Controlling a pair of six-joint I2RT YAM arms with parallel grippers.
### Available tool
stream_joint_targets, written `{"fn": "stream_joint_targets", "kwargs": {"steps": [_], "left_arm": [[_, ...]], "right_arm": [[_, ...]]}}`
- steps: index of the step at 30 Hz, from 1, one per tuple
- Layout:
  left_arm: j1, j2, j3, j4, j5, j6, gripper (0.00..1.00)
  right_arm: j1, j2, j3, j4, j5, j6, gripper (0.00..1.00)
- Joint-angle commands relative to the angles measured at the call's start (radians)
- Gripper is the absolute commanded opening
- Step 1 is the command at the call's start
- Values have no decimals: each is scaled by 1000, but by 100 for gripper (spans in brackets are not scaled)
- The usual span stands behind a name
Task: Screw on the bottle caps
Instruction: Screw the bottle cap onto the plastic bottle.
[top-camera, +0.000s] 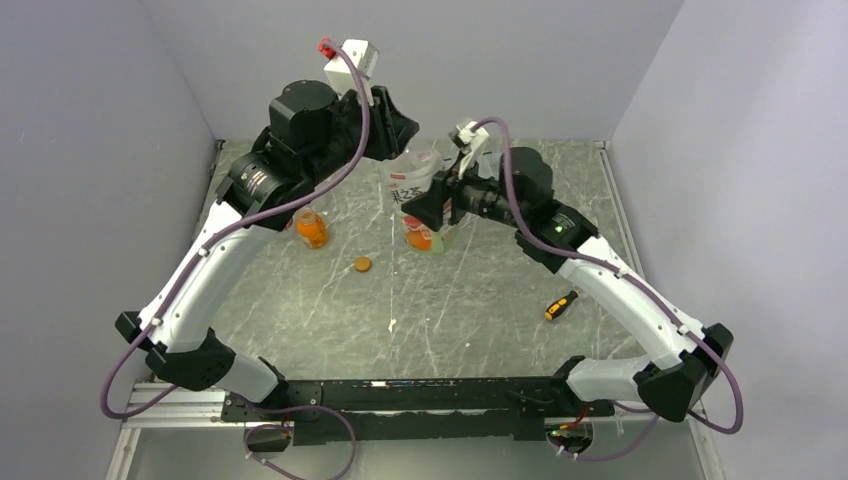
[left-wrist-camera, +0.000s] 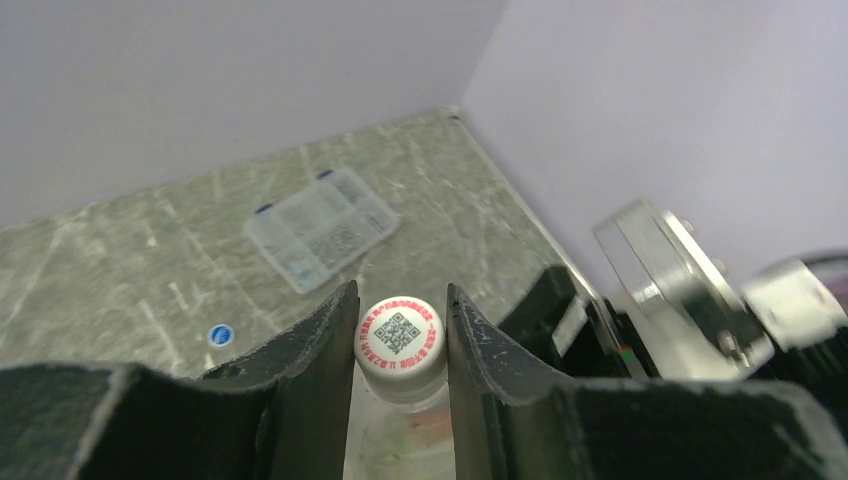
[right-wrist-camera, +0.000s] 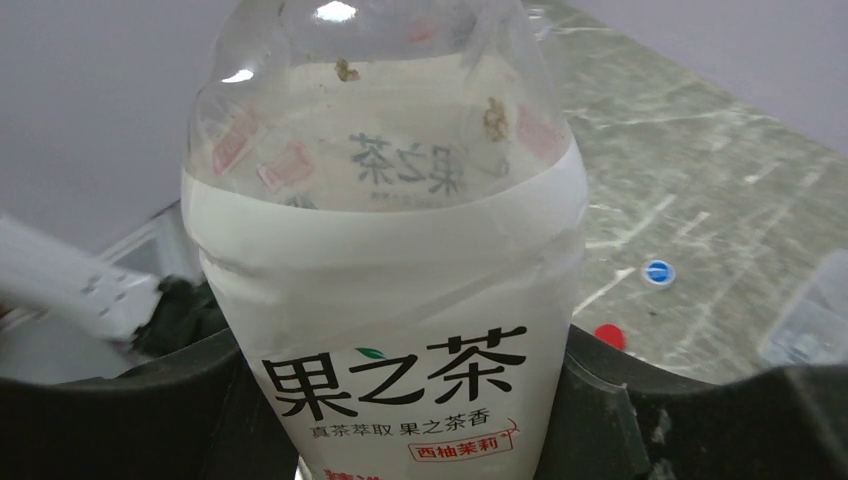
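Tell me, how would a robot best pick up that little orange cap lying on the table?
Pinch the orange cap by its round rim, coming straight down from above. It lies flat and low on the table, so only its opposite edges seem to offer a grip.

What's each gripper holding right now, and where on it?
Right gripper: white-labelled bottle, by its labelled body. Left gripper: white cap atop that bottle, by its sides.
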Motion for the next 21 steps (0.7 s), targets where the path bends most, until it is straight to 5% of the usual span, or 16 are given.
{"fn": "stream_joint_targets", "kwargs": {"steps": [1,7,15,18,21], "left_arm": [[26,-102,-78,77,307,12,18],[60,-189,-188,232,707,-1,16],[91,-237,-312,540,1138,-139,16],[96,-239,-315,581,1185,-173,20],[104,-251,-294,530,1150,-145,42]], "right_arm": [[-85,-100,-37,289,-454,106,7],[-95,-92,-53,529,-803,296,7],[-90,-56,-74,1000,-975,685,8],[-87,-57,-59,974,-979,660,8],[-87,-84,-22,644,-923,436,9]]}}
